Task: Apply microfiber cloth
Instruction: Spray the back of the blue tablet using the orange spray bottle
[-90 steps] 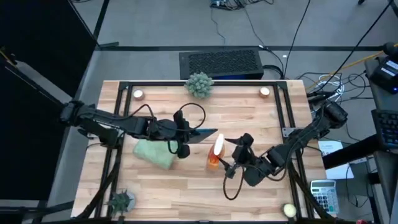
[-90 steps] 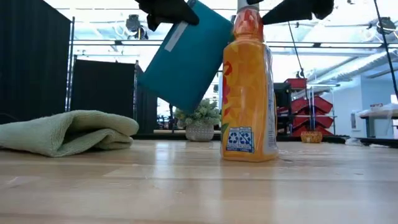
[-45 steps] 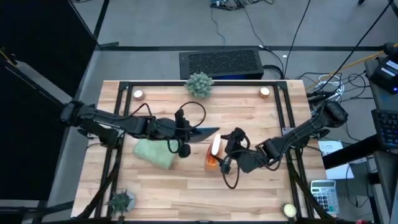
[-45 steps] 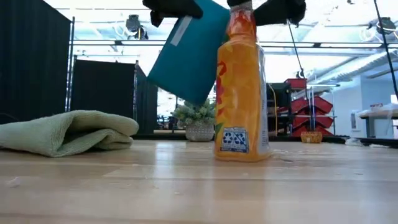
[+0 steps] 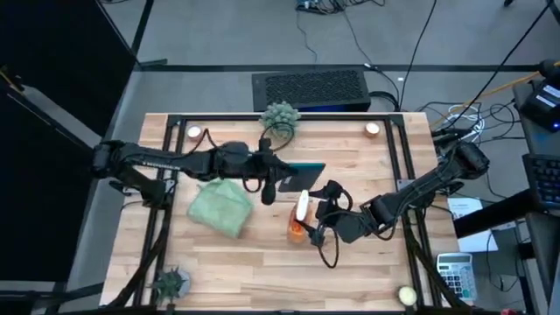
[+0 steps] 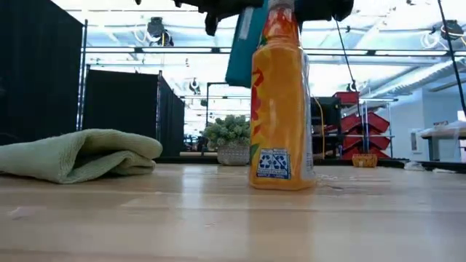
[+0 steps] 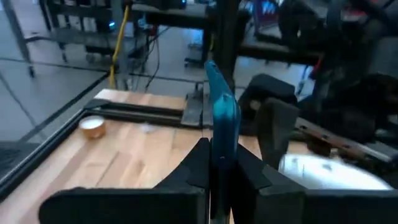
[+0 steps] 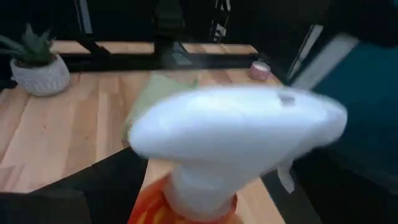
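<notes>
Left tool [image 5: 282, 171] clamped on edge of a teal phone-like slab [image 5: 302, 175], held in the air above table centre, edge-on in left wrist view; right tool [image 5: 317, 213] sits at the white trigger head of an orange spray bottle [image 5: 298, 226], appears closed on it but fingers are hidden in right wrist view, so can't tell for sure.

Microfiber cloth [image 5: 219, 207]: pale green, bunched/folded, flat on table [image 5: 376, 262] to the robot's left of centre; untouched, neither tool on it; lies below the left arm's forearm in high view, near the bottle but apart from it.

Outward: bottle upright, slightly tilted in low view, base on table just right of cloth; slab hangs close beside bottle head; potted plant [image 5: 280, 117] at far edge, smaller plant [image 5: 171, 282] at near-left corner, two small candles [image 5: 194, 132] at far corners.

Judgement: cloth step not yet begun; both tools occupied, so one must free up first.

Risks: slab & bottle head are v. close, so a swing of either arm could knock the bottle over; edge grip on slab looks thin, so it may slip if tilted; cloth is loose & folded, so a pinch may take one layer only & drag the rest.
</notes>
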Robot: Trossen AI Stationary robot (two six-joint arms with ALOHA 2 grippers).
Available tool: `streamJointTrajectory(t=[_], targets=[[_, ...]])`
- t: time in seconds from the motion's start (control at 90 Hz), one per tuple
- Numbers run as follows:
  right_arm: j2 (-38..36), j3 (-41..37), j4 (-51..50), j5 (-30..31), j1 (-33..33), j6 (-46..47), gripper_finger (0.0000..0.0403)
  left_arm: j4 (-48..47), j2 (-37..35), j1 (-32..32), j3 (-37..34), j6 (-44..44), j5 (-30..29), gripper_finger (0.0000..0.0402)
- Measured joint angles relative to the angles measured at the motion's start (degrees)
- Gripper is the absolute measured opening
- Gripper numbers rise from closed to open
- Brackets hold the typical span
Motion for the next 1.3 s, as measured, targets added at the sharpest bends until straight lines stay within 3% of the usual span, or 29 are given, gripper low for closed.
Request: streamJointTrajectory(t=[0.378,0.522,0.733,0.833,0.922,1.111,1.3], targets=[[0.0,-0.01,1.12,-5.79,-2.86,-0.78,0.0357,-0.12,0.02,0.07,0.0,-1.39,0.53,0.0011],[0.0,-0.01,0.8,-5.7,-2.85,-0.72,0.0312,-0.12,0.02,0.14,0.0,-1.31,0.54,0.0011],[-0.07,0.03,-0.42,-4.37,-2.85,0.41,0.0204,-0.12,0.02,0.19,0.0,-1.09,0.48,0.0011],[-0.13,0.08,-0.64,-4.53,-2.8,-0.17,0.0184,-0.16,0.02,0.18,0.0,-1.09,0.48,0.0011],[-0.13,0.1,-0.89,-4.22,-2.83,-0.43,0.0198,-0.17,0.02,0.18,0.0,-1.09,0.48,0.0011],[-0.13,0.08,-1.22,-3.98,-2.86,0.33,0.027,-1.32,0.02,0.27,0.0,-0.92,-0.06,0.0011],[-0.98,-0.03,-4.05,-4.69,-1.74,0.71,0.0315,-6.45,-0.82,0.93,-0.07,0.51,-4.57,0.0011]])
